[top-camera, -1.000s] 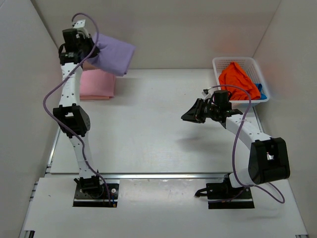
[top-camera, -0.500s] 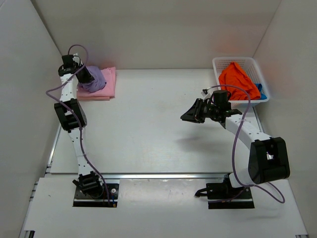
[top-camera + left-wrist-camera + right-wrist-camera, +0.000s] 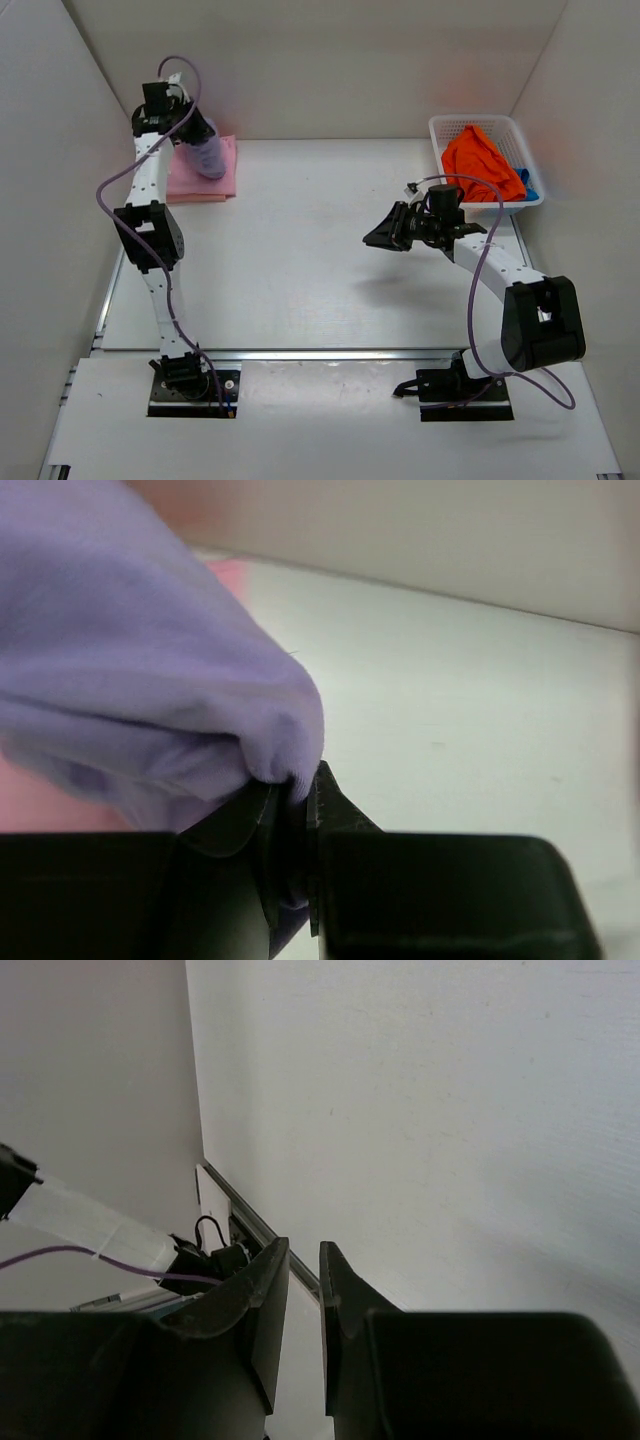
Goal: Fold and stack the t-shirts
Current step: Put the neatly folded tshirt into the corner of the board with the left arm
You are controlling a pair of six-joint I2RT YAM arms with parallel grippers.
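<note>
My left gripper is shut on the lavender purple t-shirt, which hangs bunched from it over the back right part of the folded pink t-shirt at the table's far left. In the left wrist view the purple cloth is pinched between the jaws of the left gripper, with pink beneath. The orange t-shirt and the blue t-shirt lie in the basket. My right gripper hovers over mid-table; in its wrist view the gripper is empty, its jaws nearly together.
The white lattice basket stands at the back right corner. White walls enclose the table on the left, back and right. The right wrist view shows bare table and the left arm's base at the near edge.
The left gripper swung the purple t-shirt down onto the pink one, then shifted it a little right and up, the cloth now bunched. The right arm has barely moved.
</note>
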